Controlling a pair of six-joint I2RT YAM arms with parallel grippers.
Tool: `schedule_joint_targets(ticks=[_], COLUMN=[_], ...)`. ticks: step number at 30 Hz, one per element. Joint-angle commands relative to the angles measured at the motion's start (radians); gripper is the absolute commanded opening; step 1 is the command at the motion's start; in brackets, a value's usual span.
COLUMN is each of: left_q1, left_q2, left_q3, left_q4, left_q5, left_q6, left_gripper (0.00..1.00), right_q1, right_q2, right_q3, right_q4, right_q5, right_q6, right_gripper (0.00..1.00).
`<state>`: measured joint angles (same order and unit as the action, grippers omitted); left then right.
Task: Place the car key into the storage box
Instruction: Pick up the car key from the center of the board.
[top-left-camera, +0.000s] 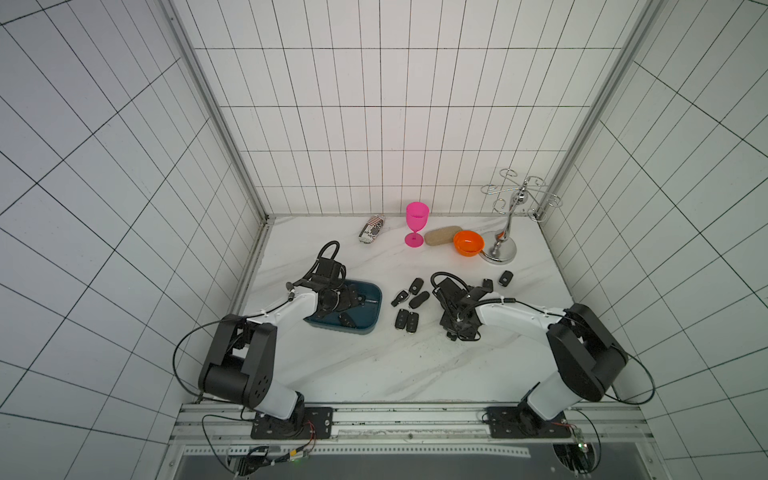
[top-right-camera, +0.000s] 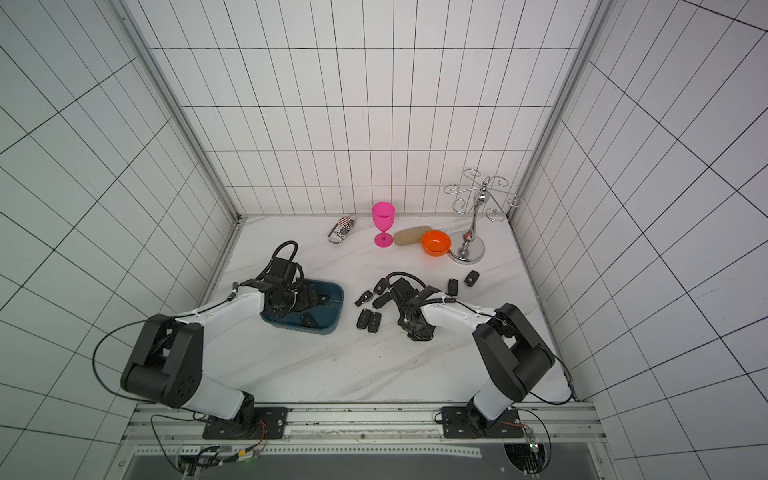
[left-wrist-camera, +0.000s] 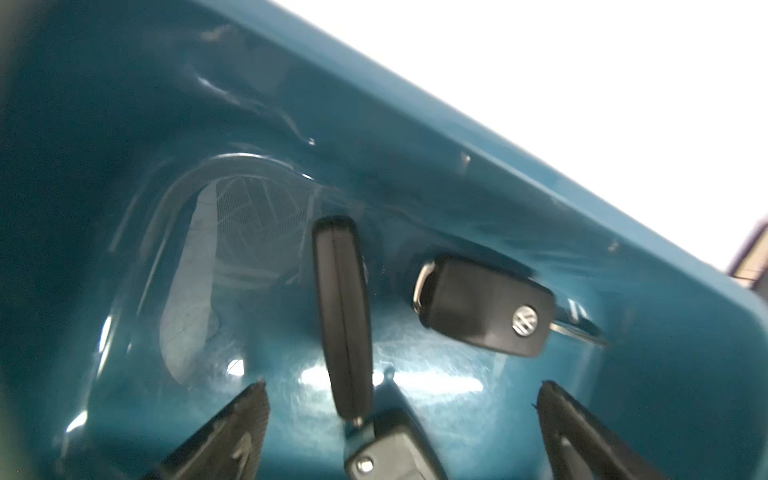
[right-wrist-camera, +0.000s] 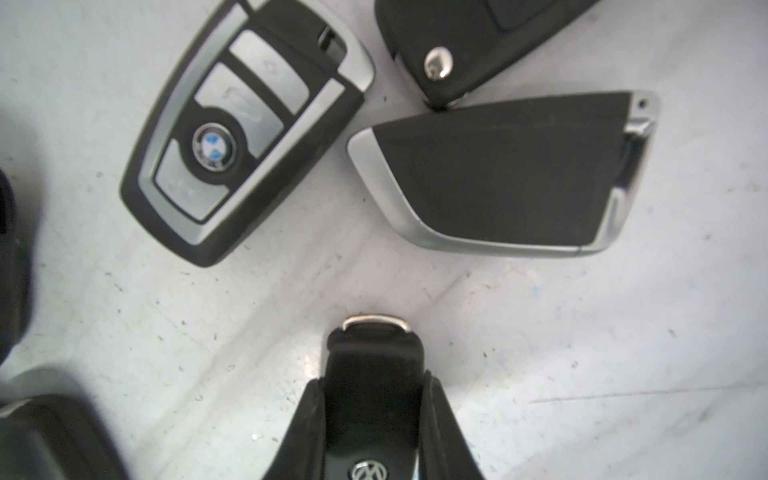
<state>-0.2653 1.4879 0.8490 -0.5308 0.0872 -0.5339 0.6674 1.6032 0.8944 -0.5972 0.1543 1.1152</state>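
The teal storage box (top-left-camera: 371, 329) (top-right-camera: 335, 328) sits on the left of the marble table. My left gripper (top-left-camera: 348, 301) (left-wrist-camera: 401, 388) is inside it, open, its fingers (left-wrist-camera: 232, 432) wide apart. Between them a black car key (left-wrist-camera: 343, 316) stands on its edge, free of both fingers. A second key (left-wrist-camera: 482, 307) lies by the box wall and a third (left-wrist-camera: 390, 451) lies under the gripper. My right gripper (top-left-camera: 441, 296) (right-wrist-camera: 374, 386) is low over the table and shut on a black car key (right-wrist-camera: 374, 374) with a round logo.
Several more keys (top-left-camera: 407, 320) lie loose between the box and the right gripper, two others (top-left-camera: 505, 277) further right. At the back stand a pink goblet (top-left-camera: 416, 224), an orange bowl (top-left-camera: 468, 243), a tan case (top-left-camera: 442, 236), a chrome rack (top-left-camera: 505, 232) and a patterned packet (top-left-camera: 372, 229).
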Motion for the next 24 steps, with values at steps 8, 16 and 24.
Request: schedule_joint_targets(ticks=[8, 16, 24], left_q1=[-0.045, -0.409, -0.615], left_q2=[-0.350, -0.468, -0.341], left_q3=[-0.058, -0.207, -0.258], left_q4=[0.015, 0.285, 0.467], left_q5=[0.247, 0.211, 0.151], left_q6=[-0.010, -0.157, -0.083], left_gripper=[0.98, 0.98, 0.93], right_q1=[0.003, 0.028, 0.073], right_q2=[-0.044, -0.123, -0.180], right_q3=[0.009, 0.120, 0.266], right_q4=[-0.029, -0.126, -0.210], right_q5=[0.008, 0.011, -0.046], right_q6=[-0.011, -0.031, -0.057], right_gripper=[0.02, 0.03, 0.04])
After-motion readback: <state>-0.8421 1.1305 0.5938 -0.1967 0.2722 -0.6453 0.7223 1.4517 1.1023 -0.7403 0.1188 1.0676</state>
